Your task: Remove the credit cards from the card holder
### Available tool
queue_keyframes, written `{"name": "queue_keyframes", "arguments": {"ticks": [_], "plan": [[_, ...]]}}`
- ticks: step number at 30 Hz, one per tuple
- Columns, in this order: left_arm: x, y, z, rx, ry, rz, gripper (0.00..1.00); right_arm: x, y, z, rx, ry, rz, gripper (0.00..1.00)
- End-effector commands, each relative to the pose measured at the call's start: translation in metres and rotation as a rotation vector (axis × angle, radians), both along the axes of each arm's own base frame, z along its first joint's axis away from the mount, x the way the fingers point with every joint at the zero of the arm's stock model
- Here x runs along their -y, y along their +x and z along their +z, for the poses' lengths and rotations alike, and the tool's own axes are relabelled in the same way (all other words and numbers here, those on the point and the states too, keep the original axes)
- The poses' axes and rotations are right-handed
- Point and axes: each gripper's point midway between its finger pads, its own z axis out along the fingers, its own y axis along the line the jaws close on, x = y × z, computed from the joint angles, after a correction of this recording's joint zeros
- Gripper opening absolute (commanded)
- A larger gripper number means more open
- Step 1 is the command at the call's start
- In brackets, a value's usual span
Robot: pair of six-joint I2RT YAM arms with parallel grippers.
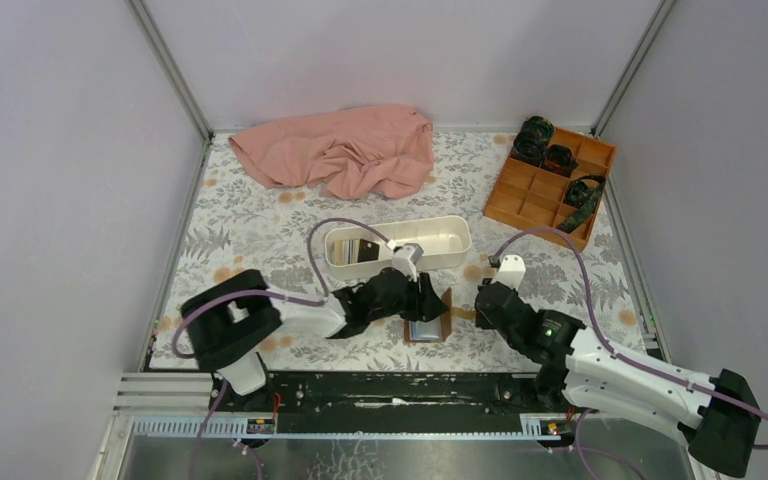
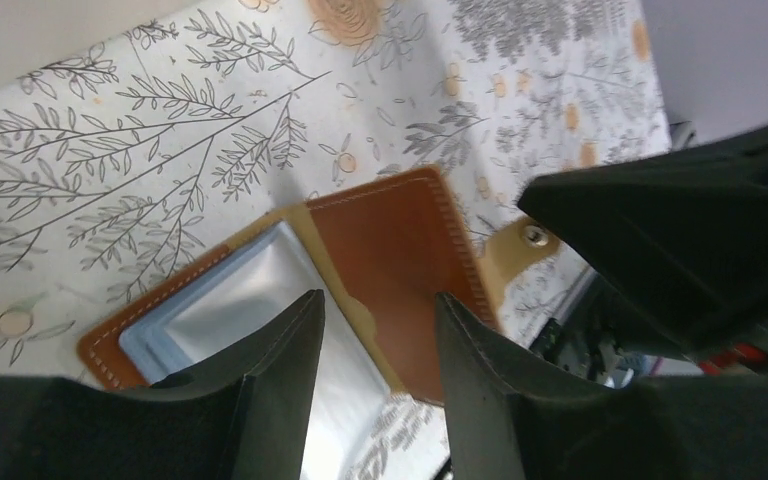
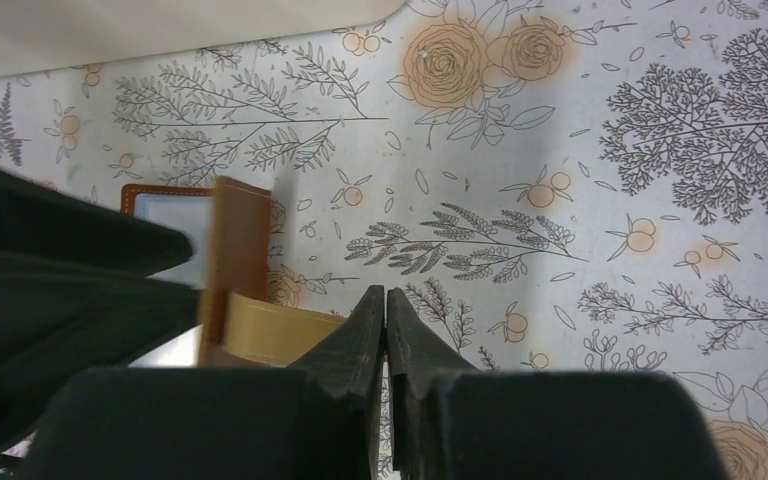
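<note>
The flowery table (image 1: 250,230) has bare room on both sides, and the brown card holder (image 1: 427,330) lies open near its front edge, just before the white tray (image 1: 450,258). The left gripper (image 2: 378,300) hangs over it with fingers spread, holding nothing, above a pale blue card (image 2: 250,290). The right gripper (image 3: 384,292) is squeezed shut beside the holder's tan tab (image 3: 270,330).

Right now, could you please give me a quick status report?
Left fingers open over card holder. Right fingers shut beside its tab. Pale card lies in holder. Nothing blocking.
</note>
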Motion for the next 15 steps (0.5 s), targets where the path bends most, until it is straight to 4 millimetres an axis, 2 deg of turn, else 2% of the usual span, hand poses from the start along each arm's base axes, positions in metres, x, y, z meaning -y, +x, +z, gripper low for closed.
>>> {"name": "queue_keyframes", "arguments": {"ticks": [1, 4, 7, 9, 11, 15], "plan": [[0.021, 0.014, -0.012, 0.043, 0.016, -0.007, 0.51, -0.013, 0.001, 0.007, 0.025, 0.100, 0.022, 0.11], [0.031, 0.015, -0.017, 0.032, 0.010, -0.027, 0.51, -0.012, 0.000, 0.005, 0.041, 0.120, 0.024, 0.15], [0.035, 0.016, -0.026, 0.023, 0.027, -0.035, 0.52, -0.010, -0.001, 0.006, 0.052, 0.118, 0.034, 0.26], [0.034, 0.016, -0.035, 0.014, 0.045, -0.034, 0.52, -0.012, -0.001, 0.012, 0.063, 0.125, 0.056, 0.36], [0.032, 0.016, -0.040, 0.011, 0.053, -0.028, 0.52, -0.014, -0.002, 0.020, 0.075, 0.133, 0.079, 0.42], [0.028, 0.015, -0.052, -0.002, 0.070, -0.021, 0.52, -0.017, 0.001, 0.040, 0.139, 0.182, 0.097, 0.43]]}}
